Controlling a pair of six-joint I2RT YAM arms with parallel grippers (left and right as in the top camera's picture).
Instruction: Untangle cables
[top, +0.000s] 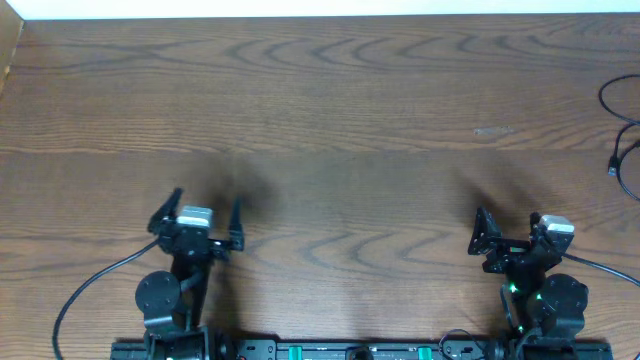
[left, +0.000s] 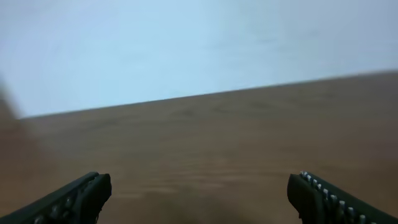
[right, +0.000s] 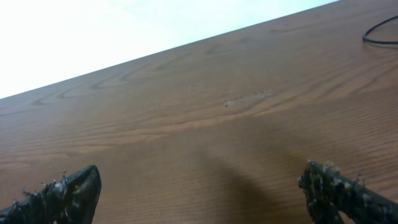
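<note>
Black cables (top: 624, 135) lie at the table's far right edge, partly cut off by the frame, with a small plug end (top: 612, 168) pointing inward. A loop of the cables shows at the top right of the right wrist view (right: 379, 34). My left gripper (top: 207, 205) is open and empty near the front left, far from the cables. In its wrist view (left: 199, 190) only bare wood lies between the fingers. My right gripper (top: 508, 224) is open and empty at the front right, below and left of the cables. Its wrist view (right: 199, 186) shows bare wood between the jaws.
The wooden table (top: 330, 110) fills the view, with its far edge against a white wall. A pale scuff mark (top: 493, 130) sits right of centre. The arms' own black leads trail from their grippers.
</note>
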